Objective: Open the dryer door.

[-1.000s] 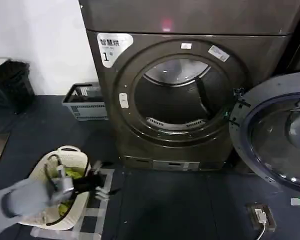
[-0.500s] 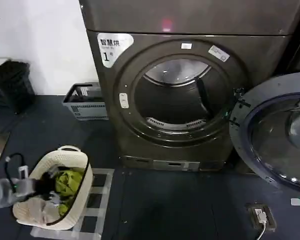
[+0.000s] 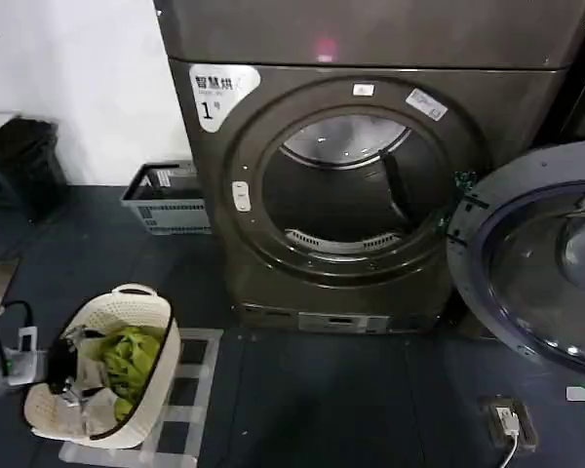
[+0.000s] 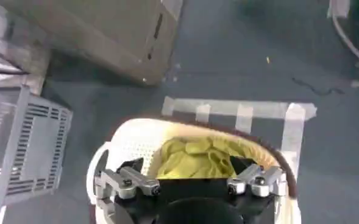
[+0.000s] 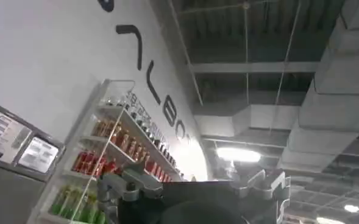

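Retreat is what marks this moment: a second ago our left arm reached across the cream perforated laundry basket (image 3: 107,366) towards the machine, and now our left gripper (image 4: 191,182) has pulled back to the floor-level left edge of the head view, hovering over the green cloth (image 4: 197,159) in that basket. Its fingers (image 4: 125,182) stand spread apart and hold nothing. The dryer door (image 3: 536,258), a large round door with a pale grey inner ring and dark glass centre, hangs swung fully out to the right of the dark grey machine labelled "1" (image 3: 351,175), leaving the drum mouth bare. We judge the opening done and the arm simply clearing away. Our right gripper (image 5: 194,185) points up at the ceiling, its fingers spread and empty.
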`<move>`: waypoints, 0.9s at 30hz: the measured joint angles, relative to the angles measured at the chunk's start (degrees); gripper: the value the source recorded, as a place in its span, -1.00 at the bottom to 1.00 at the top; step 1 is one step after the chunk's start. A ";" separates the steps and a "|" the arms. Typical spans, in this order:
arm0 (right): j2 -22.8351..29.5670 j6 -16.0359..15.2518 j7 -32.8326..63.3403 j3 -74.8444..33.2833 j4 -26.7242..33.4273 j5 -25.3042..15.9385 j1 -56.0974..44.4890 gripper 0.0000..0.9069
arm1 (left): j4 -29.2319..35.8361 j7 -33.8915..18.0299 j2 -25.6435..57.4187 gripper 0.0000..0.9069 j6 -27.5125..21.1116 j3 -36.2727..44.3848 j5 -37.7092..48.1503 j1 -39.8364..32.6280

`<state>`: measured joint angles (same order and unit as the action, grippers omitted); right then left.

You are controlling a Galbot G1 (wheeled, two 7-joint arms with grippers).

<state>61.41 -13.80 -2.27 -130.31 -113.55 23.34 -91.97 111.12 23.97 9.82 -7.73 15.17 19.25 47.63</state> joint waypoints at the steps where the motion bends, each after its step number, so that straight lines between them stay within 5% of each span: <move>1: -0.01 0.05 0.00 0.05 0.06 -0.02 0.01 1.00 | -0.21 0.26 -0.01 1.00 -0.18 0.00 -0.32 0.05; 27: 1.04 0.37 -1.29 0.23 -1.12 -0.08 -0.12 1.00 | -2.27 2.34 -0.09 1.00 -0.34 0.15 -3.13 -0.27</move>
<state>62.45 -13.44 -3.56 -130.08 -114.67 23.26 -92.09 108.85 26.31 9.73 -8.07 15.31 16.13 47.36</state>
